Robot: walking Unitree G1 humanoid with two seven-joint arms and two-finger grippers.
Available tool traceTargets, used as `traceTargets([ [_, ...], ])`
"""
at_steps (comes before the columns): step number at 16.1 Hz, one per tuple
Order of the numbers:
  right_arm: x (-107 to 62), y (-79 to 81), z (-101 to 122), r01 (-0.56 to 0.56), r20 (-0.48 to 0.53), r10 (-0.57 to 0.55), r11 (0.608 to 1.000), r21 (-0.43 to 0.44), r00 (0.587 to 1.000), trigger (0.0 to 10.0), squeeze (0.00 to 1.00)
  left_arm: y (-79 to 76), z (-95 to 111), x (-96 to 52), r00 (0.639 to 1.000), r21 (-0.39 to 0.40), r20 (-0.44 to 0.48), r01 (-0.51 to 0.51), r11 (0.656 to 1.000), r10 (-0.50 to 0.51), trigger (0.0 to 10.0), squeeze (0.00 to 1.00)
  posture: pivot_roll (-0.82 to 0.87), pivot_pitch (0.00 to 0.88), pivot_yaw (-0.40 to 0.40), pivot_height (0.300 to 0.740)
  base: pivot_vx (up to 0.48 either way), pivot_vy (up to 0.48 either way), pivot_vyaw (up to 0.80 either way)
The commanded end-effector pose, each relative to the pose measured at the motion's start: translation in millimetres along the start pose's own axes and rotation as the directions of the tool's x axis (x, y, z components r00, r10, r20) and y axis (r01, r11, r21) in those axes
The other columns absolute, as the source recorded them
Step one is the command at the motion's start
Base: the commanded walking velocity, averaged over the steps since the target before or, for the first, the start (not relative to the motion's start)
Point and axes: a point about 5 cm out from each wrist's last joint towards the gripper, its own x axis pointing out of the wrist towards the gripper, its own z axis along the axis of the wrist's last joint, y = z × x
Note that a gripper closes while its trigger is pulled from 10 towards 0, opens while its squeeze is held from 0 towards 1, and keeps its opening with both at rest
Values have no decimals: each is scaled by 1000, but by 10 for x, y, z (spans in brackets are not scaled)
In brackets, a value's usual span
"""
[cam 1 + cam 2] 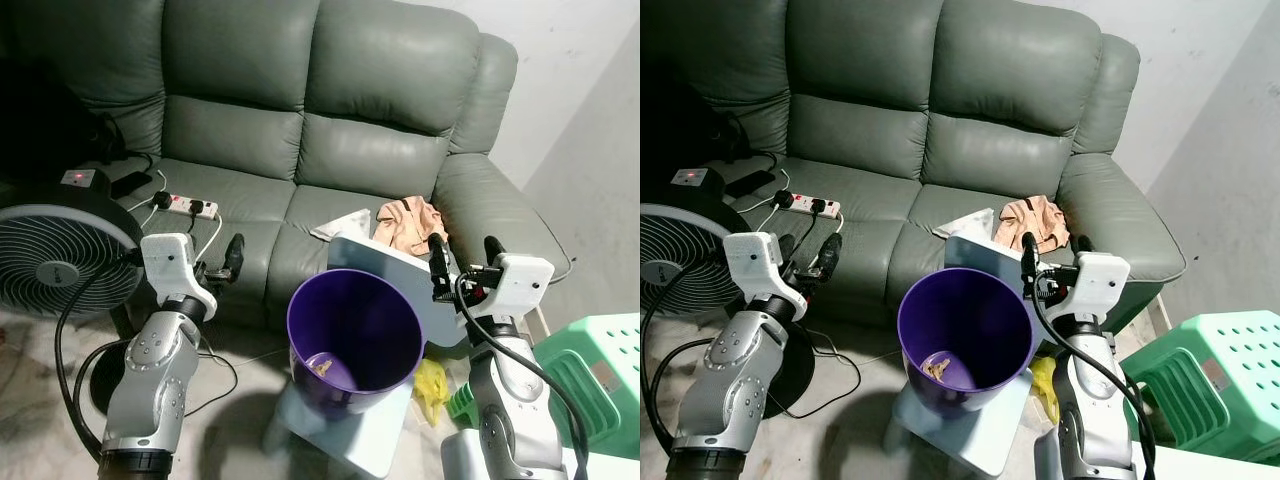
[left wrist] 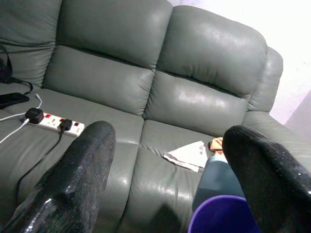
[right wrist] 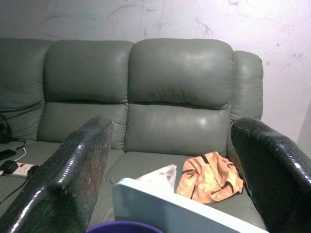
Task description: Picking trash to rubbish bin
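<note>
A purple rubbish bin (image 1: 355,340) stands on a small pale blue chair in front of the grey sofa (image 1: 330,150), with a small brown scrap (image 1: 320,367) at its bottom. A crumpled white paper (image 1: 343,224) lies on the sofa seat behind the bin, beside a peach cloth (image 1: 410,225). A yellow wrapper (image 1: 432,385) lies on the floor to the bin's right. My left gripper (image 1: 220,265) is held open left of the bin, with nothing between its fingers (image 2: 77,179). My right gripper (image 1: 465,258) is open right of the bin, also holding nothing.
The pale blue chair is under and behind the bin. A floor fan (image 1: 60,260) stands at the left with cables running over the floor. A white power strip (image 1: 185,206) lies on the sofa. A green plastic stool (image 1: 600,380) stands at the right.
</note>
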Motion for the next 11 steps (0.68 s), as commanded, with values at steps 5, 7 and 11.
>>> traceTargets([
  [5,-23,-24,15,6,-15,-6,1000,1,1000,10000,0,11,-33,6,1000,3,-10,-2,1000,2,10000,0,13,0,-107,740,0,288,0],
  [7,-24,-24,16,2,-16,-2,1000,-1,1000,10000,0,6,-37,8,1000,3,-12,0,1000,0,10000,0,13,0,-107,740,0,480,0],
  [11,-30,-24,-5,-5,-37,5,1000,-2,999,10000,0,-3,-51,17,1000,4,-14,3,1000,-3,10000,0,15,0,-113,740,0,480,0],
])
